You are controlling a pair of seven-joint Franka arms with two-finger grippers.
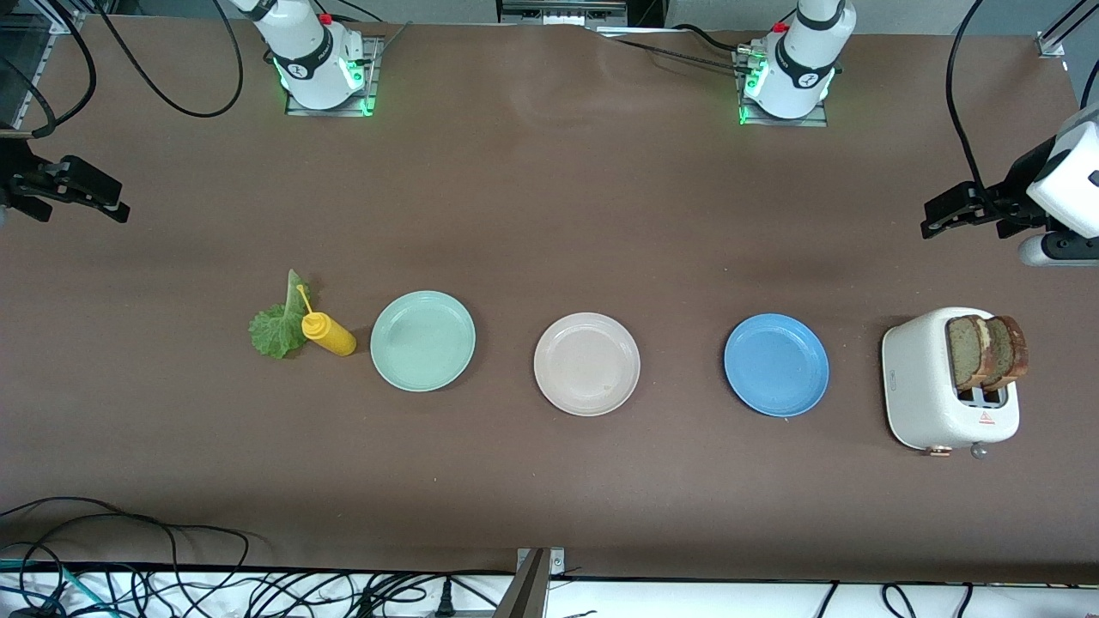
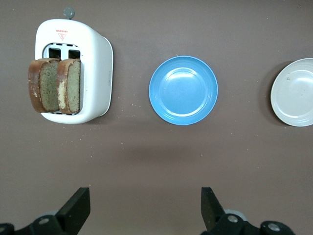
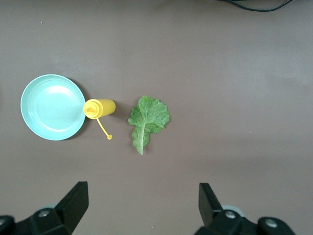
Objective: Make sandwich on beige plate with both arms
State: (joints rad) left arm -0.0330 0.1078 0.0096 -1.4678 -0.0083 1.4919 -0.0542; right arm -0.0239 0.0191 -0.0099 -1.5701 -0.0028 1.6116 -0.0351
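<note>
I log the table as laid out for a sandwich not yet begun. Beige plate [image 1: 586, 364]: bare, at the middle of a row of three plates, with the mint plate [image 1: 422, 341] beside it toward the right arm's end and the blue plate [image 1: 776, 365] beside it toward the left arm's end. Toaster [image 1: 948, 380]: white, past the blue plate at the left arm's end, with two bread slices [image 1: 986, 350] standing up out of its slots, side by side and not yet pulled. Lettuce [image 1: 278, 324]: one ruffled leaf flat on the table, past the mint plate toward the right arm's end. Mustard bottle [image 1: 329, 334]: yellow, just between the leaf and the mint plate, its cap hanging off on a tether; in the front view it overlaps the leaf's edge, though the right wrist view shows a gap between them. Left gripper [image 1: 955, 211]: up in the air over bare table at its own end, its fingers [image 2: 77, 208] spread wide and holding nothing; its wrist view takes in the toaster, the blue plate and an edge of the beige plate. Right gripper [image 1: 73, 189]: likewise up over bare table at its own end, fingers [image 3: 76, 202] spread and empty, with the leaf, bottle and mint plate below its camera. My judgement of progress: nothing is done. Left to do are a first slice onto the beige plate, the leaf on top, then the second slice.
</note>
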